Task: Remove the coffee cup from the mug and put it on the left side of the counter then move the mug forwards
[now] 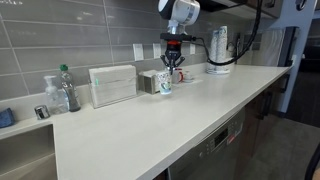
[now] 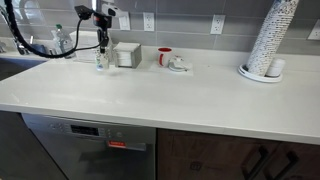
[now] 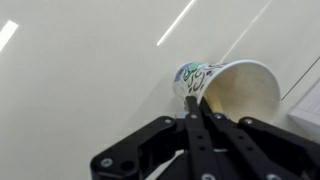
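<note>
The claw [image 3: 192, 100] is pinching the cup [image 3: 228, 90] by its rim. In the wrist view its two dark fingers [image 3: 188, 125] run together into one narrow tip that meets the cup's edge, and no gap shows between them. The cup is white paper with a green and dark print on its outer wall. Its pale inside faces the wrist camera, so the mouth opens toward the claw.

In both exterior views the arm [image 1: 181, 12] [image 2: 104, 12] hangs straight down over the pale tabletop [image 1: 150, 130] [image 2: 180, 105], with the claw [image 1: 172, 68] [image 2: 101, 50] pointing at the cup [image 1: 163, 84] [image 2: 101, 62] directly below it. The cup is out of the mug. Whether its base rests on the tabletop or hangs just above it, I cannot tell.

The mug [image 2: 165, 57] is white with a red inside and handle, and stands upright near the tiled wall [image 2: 190, 25]. In an exterior view the cup sits well apart from the mug, toward the picture's left, with a pale box [image 2: 127, 55] between them, and a small white thing [image 2: 179, 66] lies just beside the mug on the side away from the cup. In an exterior view taken along the tabletop, the mug [image 1: 182, 74] shows close behind the cup.

A tall stack of cups [image 2: 270, 40] stands well apart from the mug, on the side away from the cup. A bottle [image 1: 67, 88] stands beyond the cup, farther still from the mug. A dishwasher [image 2: 90, 145] sits under the tabletop, below and to the cup's side of the mug.
</note>
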Controlling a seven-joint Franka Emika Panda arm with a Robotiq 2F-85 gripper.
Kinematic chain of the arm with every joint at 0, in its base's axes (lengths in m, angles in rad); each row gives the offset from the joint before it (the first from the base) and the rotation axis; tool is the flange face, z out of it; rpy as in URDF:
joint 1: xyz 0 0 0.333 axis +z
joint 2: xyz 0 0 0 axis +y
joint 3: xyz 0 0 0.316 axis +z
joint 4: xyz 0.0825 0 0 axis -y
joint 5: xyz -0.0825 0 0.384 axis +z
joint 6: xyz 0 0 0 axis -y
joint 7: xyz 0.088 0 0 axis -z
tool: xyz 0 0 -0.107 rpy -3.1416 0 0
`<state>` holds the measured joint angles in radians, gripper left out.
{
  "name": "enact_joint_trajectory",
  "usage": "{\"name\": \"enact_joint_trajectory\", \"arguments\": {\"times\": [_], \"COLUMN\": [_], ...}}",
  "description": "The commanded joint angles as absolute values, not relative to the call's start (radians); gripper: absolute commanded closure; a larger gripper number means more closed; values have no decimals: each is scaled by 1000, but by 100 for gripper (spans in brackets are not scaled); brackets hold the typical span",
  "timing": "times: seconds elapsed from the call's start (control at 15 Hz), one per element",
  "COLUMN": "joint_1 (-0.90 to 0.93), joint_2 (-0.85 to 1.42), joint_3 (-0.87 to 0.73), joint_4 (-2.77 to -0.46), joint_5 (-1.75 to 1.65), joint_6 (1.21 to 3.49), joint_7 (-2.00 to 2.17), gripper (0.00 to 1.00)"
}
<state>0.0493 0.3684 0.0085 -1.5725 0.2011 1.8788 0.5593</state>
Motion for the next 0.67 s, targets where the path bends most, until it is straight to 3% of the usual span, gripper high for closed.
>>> {"name": "enact_joint_trajectory", "arguments": {"times": [0.0, 0.6], "joint_1": [93, 131], "joint_2": [390, 444], "joint_3": [11, 10], "joint_4": [-1574, -1566], "joint_5": [161, 131], "joint_6": [1936, 2041], "joint_7": [522, 522], "gripper": [99, 99]}}
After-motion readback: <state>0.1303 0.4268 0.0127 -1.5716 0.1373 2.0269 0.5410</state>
